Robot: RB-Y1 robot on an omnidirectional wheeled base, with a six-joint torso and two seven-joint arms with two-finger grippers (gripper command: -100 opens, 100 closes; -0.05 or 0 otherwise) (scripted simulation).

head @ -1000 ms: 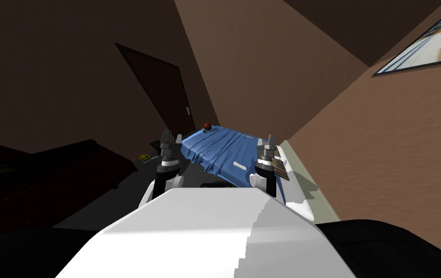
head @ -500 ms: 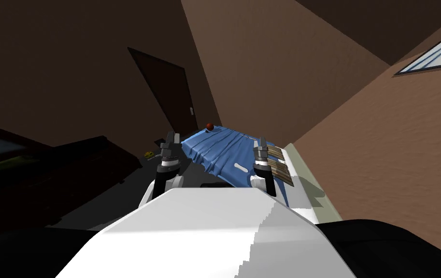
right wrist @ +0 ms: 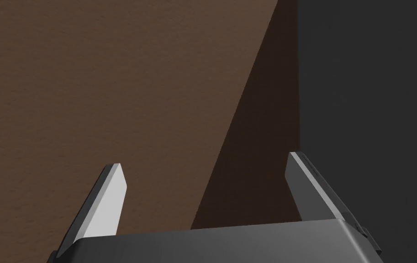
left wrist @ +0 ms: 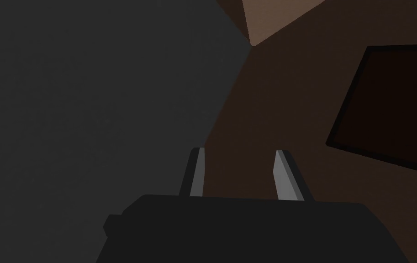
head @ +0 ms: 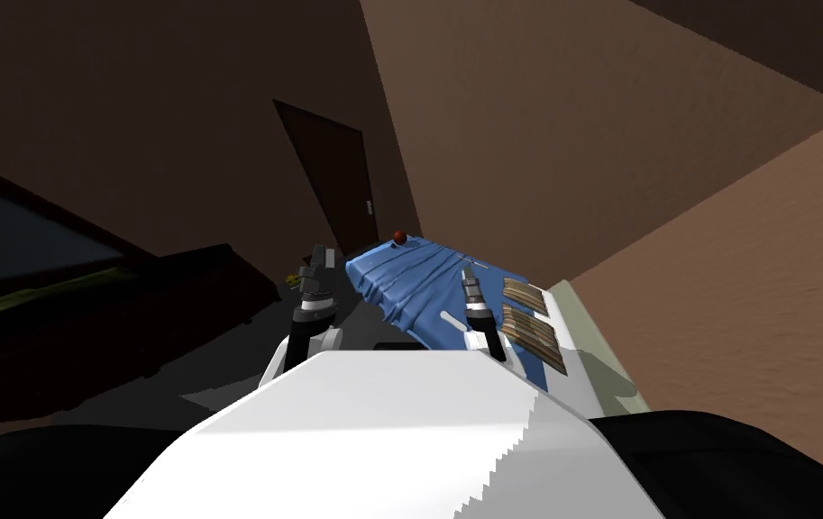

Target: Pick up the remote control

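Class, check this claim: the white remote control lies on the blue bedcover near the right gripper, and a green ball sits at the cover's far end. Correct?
Not quite: the head view shows the ball is red, not green. The white remote control does lie on the blue bedcover near the right gripper.

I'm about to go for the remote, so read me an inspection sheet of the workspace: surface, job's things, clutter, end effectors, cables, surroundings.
Surface: rumpled blue cover on a bed.
Job's things: small white oblong, likely the remote control, lying on the blue cover near the right arm.
Clutter: red ball at the cover's far end; two brown striped cushions beside the cover; small yellow thing on the floor.
End effectors: left end effector open, empty; right end effector open, empty.
Cables: nothing seen.
Surroundings: dark door past the bed; dark low furniture on my left; brown walls.
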